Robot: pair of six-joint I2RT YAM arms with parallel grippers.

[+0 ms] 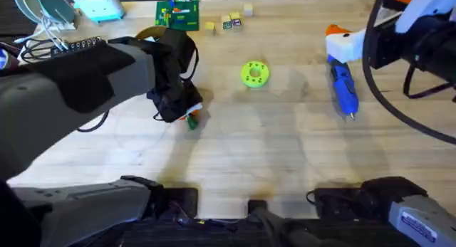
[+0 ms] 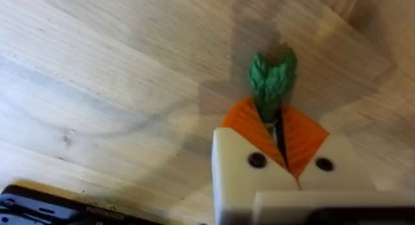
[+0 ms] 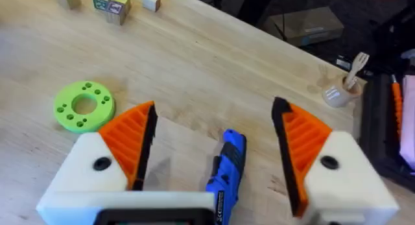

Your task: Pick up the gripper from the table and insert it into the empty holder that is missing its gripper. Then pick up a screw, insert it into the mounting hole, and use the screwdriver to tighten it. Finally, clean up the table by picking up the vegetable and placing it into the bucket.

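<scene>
A: We start with the vegetable [image 2: 272,82]. In the left wrist view its green leafy end sticks out from between the orange pads [image 2: 305,137] of the left gripper [image 2: 280,144], which is closed down on it, just over the table [image 2: 117,89].

B: So we are in the cleanup step, judging by that grip. Overhead, the left gripper [image 1: 187,112] sits left of centre with a bit of green and orange [image 1: 191,120] under it.

A: Next we need to carry it to the bucket, and we cannot find the bucket for certain; the tan shape behind the left arm may be it.

B: The right gripper [image 3: 214,147] stands wide open over the screwdriver [image 3: 225,170], which lies on the table near the green disc [image 3: 84,106].

A: Most of the vegetable's body is hidden between the pads. Whether the screw was tightened, we cannot tell.
</scene>
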